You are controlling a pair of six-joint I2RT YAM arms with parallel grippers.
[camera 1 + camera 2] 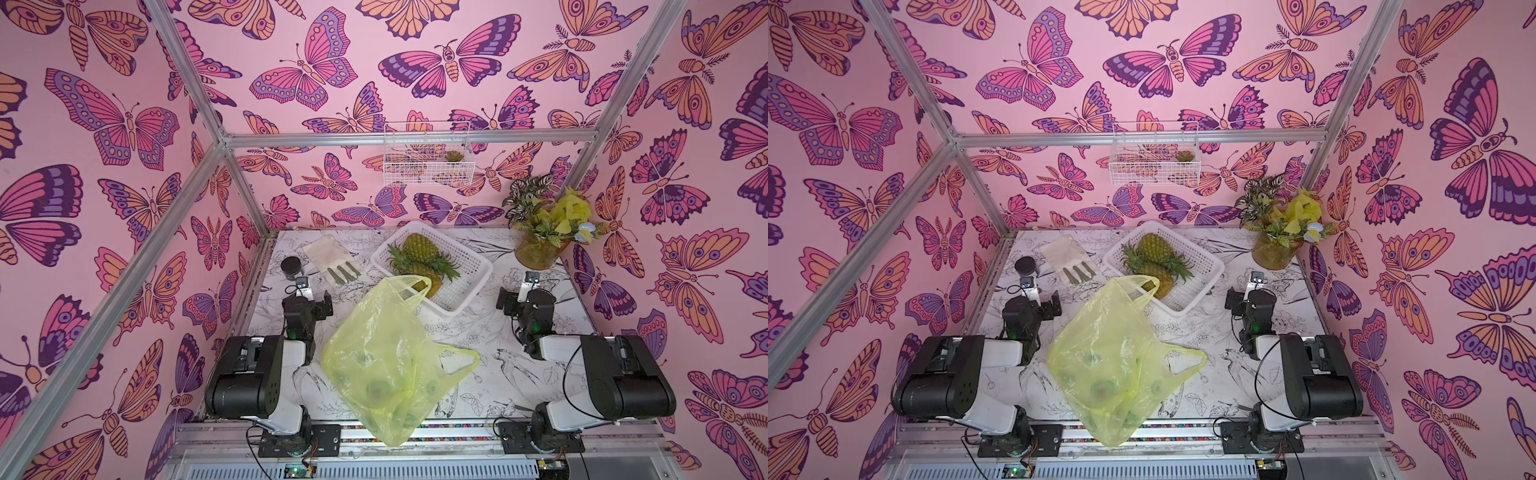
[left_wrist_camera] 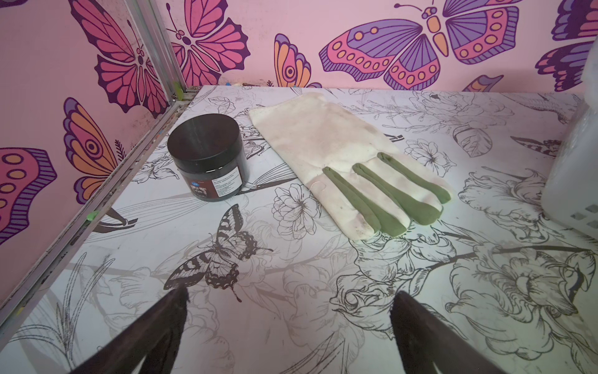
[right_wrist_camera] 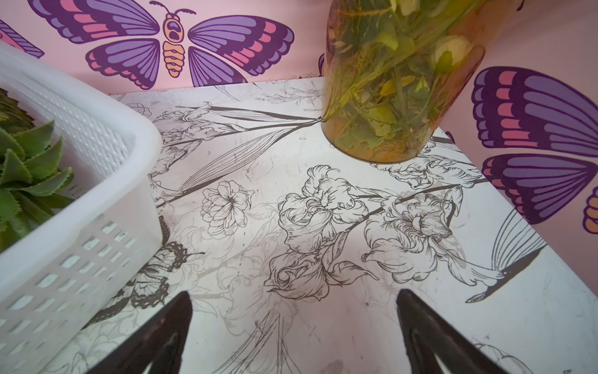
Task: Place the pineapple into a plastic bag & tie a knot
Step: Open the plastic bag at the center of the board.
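The plastic bag [image 1: 382, 365] lies slack and untied at lower centre in both top views. One handle loop is draped over the rim of the white basket [image 1: 469, 259], probably so the bag's mouth faces the fruit. Two pineapples [image 1: 417, 245] lie in that basket, just above centre. The left fingers [image 2: 155, 330] and right fingers [image 3: 161, 330] are spread wide and empty, flanking the bag over bare worktop [image 1: 498, 332], seemingly to leave it clear.

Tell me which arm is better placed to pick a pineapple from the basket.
Probably right: the right pincer, open, sits beside the white basket, a pineapple crown in its view; the left pincer faces the glove and jar.
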